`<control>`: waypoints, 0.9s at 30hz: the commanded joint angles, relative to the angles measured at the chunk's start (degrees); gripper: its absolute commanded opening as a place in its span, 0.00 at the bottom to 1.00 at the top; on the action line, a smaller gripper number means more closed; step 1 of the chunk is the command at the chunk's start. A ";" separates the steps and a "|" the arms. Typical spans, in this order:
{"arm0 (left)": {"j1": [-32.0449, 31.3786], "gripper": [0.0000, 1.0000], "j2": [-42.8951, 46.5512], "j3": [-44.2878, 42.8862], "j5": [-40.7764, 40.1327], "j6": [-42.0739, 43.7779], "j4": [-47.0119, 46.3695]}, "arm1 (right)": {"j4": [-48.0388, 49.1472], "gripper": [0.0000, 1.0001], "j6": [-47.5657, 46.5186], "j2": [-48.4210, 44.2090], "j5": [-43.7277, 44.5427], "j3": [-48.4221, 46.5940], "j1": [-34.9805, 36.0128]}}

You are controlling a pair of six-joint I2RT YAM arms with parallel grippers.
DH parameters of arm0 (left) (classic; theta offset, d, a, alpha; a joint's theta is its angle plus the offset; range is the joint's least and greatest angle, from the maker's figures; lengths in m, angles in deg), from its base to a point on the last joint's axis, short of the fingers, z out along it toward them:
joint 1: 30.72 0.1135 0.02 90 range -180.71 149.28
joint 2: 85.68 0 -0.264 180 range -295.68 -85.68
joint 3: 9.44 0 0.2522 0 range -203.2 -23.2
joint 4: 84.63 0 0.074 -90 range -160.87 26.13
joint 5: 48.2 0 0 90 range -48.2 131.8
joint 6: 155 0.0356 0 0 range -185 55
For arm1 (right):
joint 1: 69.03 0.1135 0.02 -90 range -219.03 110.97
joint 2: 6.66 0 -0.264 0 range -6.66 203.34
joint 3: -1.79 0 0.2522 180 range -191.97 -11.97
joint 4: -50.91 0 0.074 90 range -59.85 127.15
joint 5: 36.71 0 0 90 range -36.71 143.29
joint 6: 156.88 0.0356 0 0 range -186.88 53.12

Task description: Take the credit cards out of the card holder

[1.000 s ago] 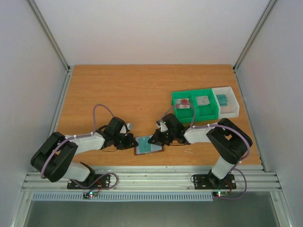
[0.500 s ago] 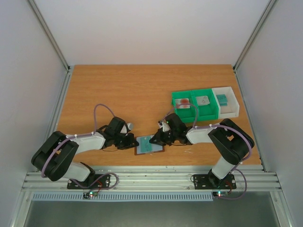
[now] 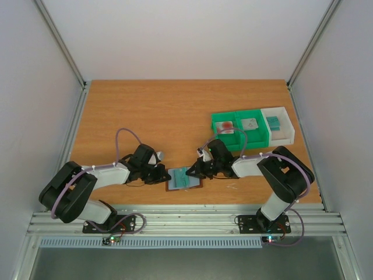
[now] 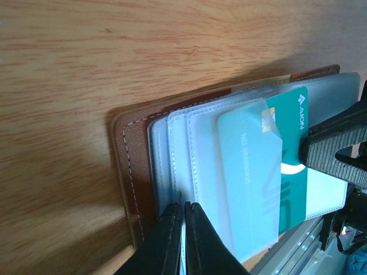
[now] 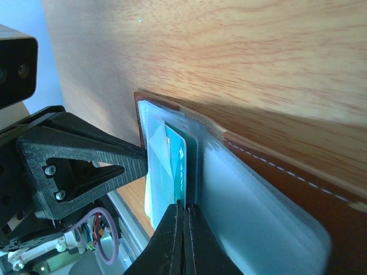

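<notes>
The teal card (image 4: pixel 293 126) sticking out of the card holder (image 4: pixel 129 166) reads "AION" in white beside a small logo. A fainter line of print shows through the clear sleeve, too blurred to read.

The holder lies open at 6 o'clock on the table (image 3: pixel 145 111), near the front edge, with the teal card partly out of its clear pockets. The left gripper (image 4: pixel 183 209) is clenched on the edge of those pockets from 9 o'clock. The right gripper (image 5: pixel 183 209) is pinched tight on the teal card's edge from 3 o'clock.

At 2 o'clock stand the green bins (image 3: pixel 256 139). One holds a pinkish card (image 3: pixel 226 127) with a red blot, the other a grey card (image 3: pixel 250 123). The white bin (image 3: pixel 284 137) beside them holds a second teal card (image 3: pixel 273 122).

Since a second ago the right wrist has drawn slightly toward 3 o'clock. The holder and the left arm are where they were.
</notes>
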State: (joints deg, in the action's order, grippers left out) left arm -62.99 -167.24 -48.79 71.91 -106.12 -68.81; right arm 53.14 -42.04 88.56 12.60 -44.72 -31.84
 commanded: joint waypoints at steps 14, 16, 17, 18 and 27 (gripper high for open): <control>-0.14 0.14 0.96 -0.07 -3.80 0.68 10.46 | -18.45 0.01 -8.23 -11.87 1.76 -2.76 -2.12; -0.16 0.20 3.50 -1.76 -3.25 0.86 13.15 | -23.72 0.01 -11.24 -13.95 1.84 -4.91 -2.14; -0.16 0.23 5.66 -3.29 -3.11 1.08 15.38 | -27.39 0.01 -13.52 -14.86 1.69 -6.50 -2.19; -0.20 0.27 7.66 -4.54 -3.02 1.53 17.22 | -29.71 0.01 -15.04 -15.73 1.37 -7.60 -2.15; -0.16 0.62 22.78 -16.20 1.45 8.57 32.73 | -38.32 0.01 -22.48 -22.03 -9.87 -11.43 -1.88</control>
State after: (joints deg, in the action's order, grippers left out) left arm -63.14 -148.38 -60.59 69.79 -102.01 -43.84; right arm 20.02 -59.61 68.76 10.37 -54.91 -33.74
